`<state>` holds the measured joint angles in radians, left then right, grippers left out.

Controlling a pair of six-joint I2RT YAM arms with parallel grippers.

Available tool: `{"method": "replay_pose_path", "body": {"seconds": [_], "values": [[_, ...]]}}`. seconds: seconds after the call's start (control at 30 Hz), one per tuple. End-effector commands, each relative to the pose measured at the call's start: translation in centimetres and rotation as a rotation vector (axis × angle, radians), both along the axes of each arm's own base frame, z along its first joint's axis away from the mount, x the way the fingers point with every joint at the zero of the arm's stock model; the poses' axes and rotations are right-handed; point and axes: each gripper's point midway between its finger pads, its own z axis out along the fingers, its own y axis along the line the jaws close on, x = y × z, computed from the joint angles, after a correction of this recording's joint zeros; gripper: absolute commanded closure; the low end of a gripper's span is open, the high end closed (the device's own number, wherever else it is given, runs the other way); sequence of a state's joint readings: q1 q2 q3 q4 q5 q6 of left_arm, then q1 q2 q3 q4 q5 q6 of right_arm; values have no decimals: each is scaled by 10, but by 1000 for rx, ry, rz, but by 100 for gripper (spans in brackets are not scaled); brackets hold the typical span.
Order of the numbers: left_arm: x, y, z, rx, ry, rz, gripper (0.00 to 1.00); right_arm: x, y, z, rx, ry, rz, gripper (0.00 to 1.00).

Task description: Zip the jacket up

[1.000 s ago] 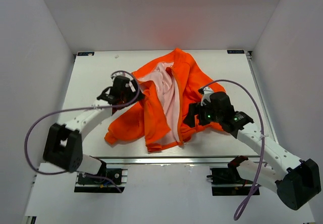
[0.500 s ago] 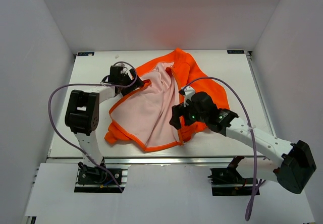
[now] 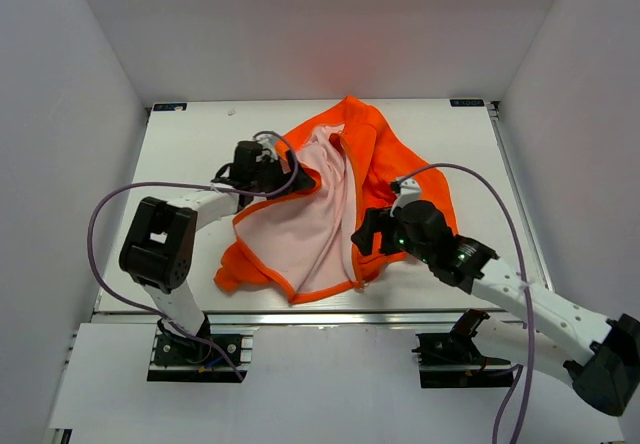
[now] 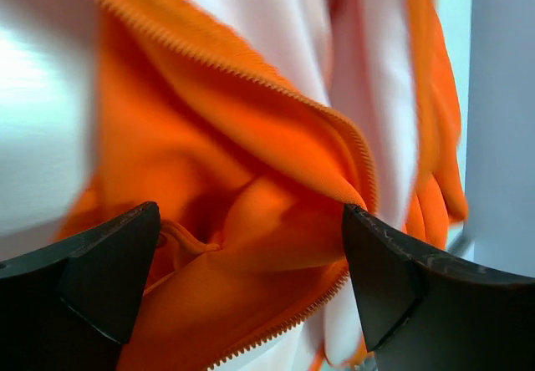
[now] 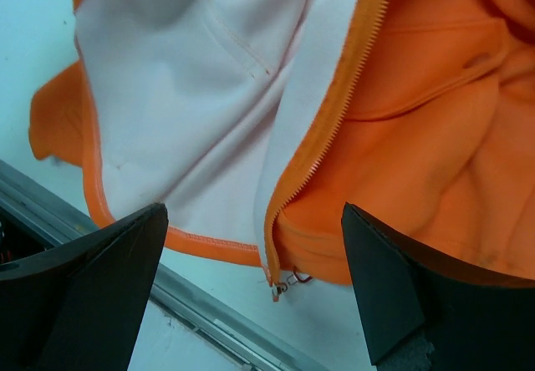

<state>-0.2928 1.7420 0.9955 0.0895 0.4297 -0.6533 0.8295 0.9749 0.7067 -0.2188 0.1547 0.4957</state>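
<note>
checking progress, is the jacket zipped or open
Open. The jacket lies spread with its pink lining showing; in the right wrist view one row of zipper teeth runs free, joined to nothing.

White walls [image 3: 320, 24] box in a white table [image 3: 185, 164] (matte, evenly lit). A metal rail [image 3: 330, 316] edges its near side.

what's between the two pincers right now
The jacket: its pink lining, facing up, fills the stretch from the left pincer to the right pincer. The top view shows this.
</note>
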Motion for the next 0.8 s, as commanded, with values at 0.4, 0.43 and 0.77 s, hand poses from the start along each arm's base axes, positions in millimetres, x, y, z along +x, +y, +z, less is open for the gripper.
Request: {"method": "replay_pose_path", "body": {"seconds": [0.4,0.43,0.77], "values": [[-64,-126,10,450,-11,-178,2,-43,-48,-26,50,26,-55,11],[-60,-130,14,441,-20,-173,2,-44,-46,-26,48,38,-45,11],[-92,-11,30,679,100,145,2,-55,12,-35,-134,27,157,11]]}}
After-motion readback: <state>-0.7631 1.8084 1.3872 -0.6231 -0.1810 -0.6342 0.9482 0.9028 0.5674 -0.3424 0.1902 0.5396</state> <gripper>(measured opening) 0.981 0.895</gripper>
